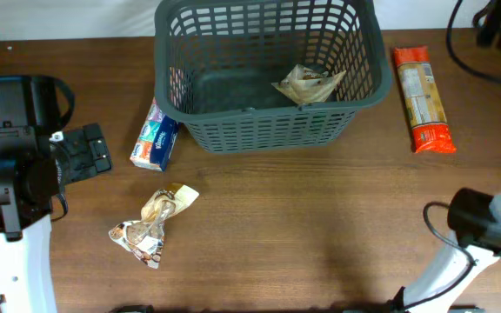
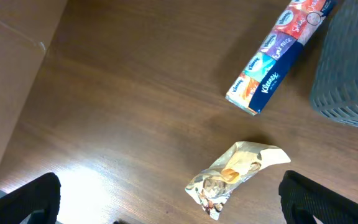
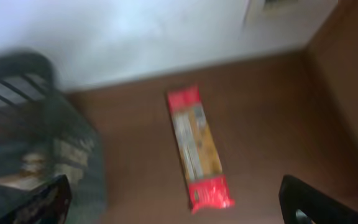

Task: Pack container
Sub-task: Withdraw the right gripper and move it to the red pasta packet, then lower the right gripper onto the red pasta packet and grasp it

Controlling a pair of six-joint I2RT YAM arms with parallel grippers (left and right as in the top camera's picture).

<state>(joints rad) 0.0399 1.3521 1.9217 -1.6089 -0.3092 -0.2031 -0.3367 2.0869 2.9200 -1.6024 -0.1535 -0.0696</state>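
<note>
L jaws are spread wide w/ nothing btwn them, hanging above the surface (image 2: 117, 112). In the left wrist view their dark tips sit at the bottom corners, and the crumpled snack packet (image 2: 238, 175) lies low centre btwn them. That reads as holding still, waiting high above it. Further up-right the tissue pack (image 2: 271, 62) lies flat, its far end just beside the container (image 2: 347, 81) wall; touching or not, can't tell. R jaws are likewise apart and empty. The right wrist view is blurred, but the long red-orange packet (image 3: 197, 152) lies centre frame, running away from the camera, apart from the container's side at left. Overhead, the container sits top centre, upright, open top up so items can drop straight in. One crinkled clear packet (image 1: 307, 84) is already inside, toward its right front. Three items lie outside, so packing looks early; each arm seems paired w/ the items on its own side.
</note>
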